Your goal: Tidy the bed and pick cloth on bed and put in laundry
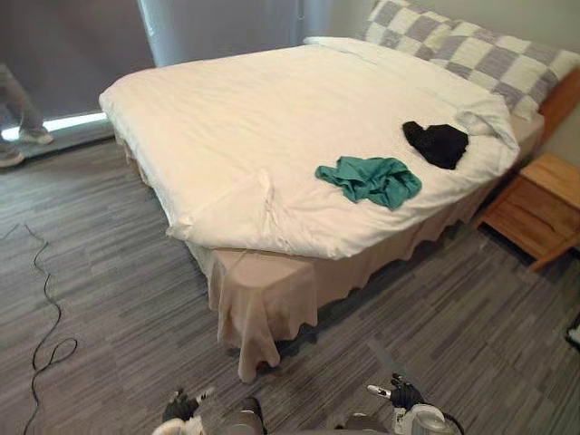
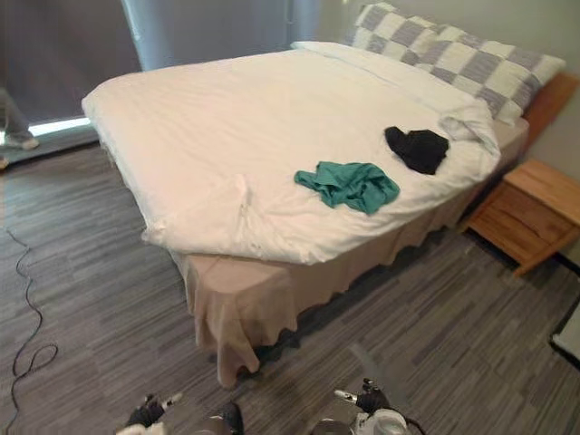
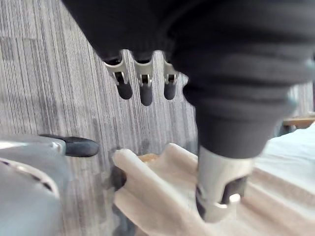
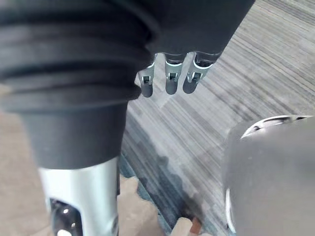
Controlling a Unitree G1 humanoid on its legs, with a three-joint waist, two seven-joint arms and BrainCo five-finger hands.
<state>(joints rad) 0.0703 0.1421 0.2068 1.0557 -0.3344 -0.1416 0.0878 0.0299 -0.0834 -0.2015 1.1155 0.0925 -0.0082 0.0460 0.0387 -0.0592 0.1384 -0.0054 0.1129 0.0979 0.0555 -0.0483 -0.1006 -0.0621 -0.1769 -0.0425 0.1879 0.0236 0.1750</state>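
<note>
Left eye view: a teal cloth lies crumpled on the white bed, toward four o'clock from its middle. A black cloth sits near it, at two o'clock from the teal one. Down low, the left hand and right hand hang over the floor, fingers loose, holding nothing.

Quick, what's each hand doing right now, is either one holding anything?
Left hand: open, holding nothing.
Right hand: open, holding nothing.
</note>
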